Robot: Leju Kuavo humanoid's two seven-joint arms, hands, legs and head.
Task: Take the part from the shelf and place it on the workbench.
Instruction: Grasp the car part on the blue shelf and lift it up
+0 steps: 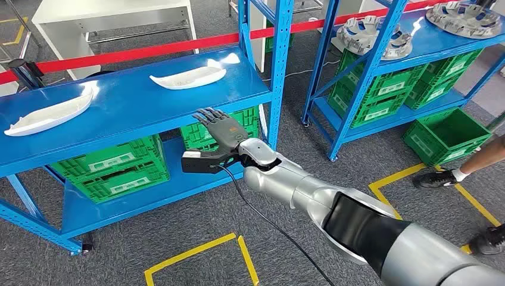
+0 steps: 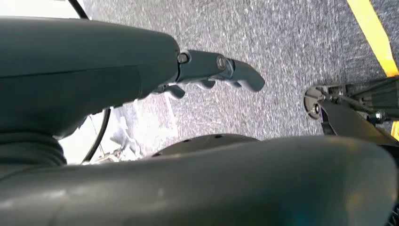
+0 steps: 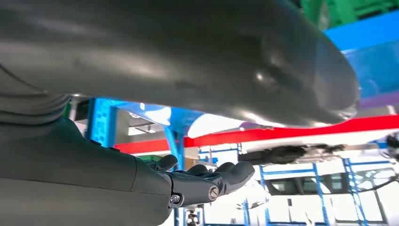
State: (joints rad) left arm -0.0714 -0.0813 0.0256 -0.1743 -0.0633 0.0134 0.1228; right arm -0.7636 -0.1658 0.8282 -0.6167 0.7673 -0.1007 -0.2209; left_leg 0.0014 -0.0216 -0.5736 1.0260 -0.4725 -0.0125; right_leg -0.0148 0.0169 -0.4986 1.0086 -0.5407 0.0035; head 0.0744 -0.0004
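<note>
Two white boat-shaped parts lie on the top of the blue shelf point(image 1: 119, 113): one part point(image 1: 187, 76) near its right end and another part point(image 1: 50, 113) at its left end. My right hand point(image 1: 219, 128) is stretched out at the shelf's front edge, just below and in front of the right-hand part, with its fingers spread and nothing in them. The right wrist view shows the same right hand point(image 3: 202, 178) empty, fingers extended. My left hand point(image 2: 211, 70) hangs over the grey floor, fingers loosely extended and holding nothing.
Green crates point(image 1: 113, 167) fill the shelf's lower level. A second blue rack point(image 1: 387, 65) to the right carries round metal parts point(image 1: 372, 33) and more green crates. A red barrier tape point(image 1: 149, 50) runs behind. A person's feet point(image 1: 443, 176) stand at the right by yellow floor lines point(image 1: 196, 253).
</note>
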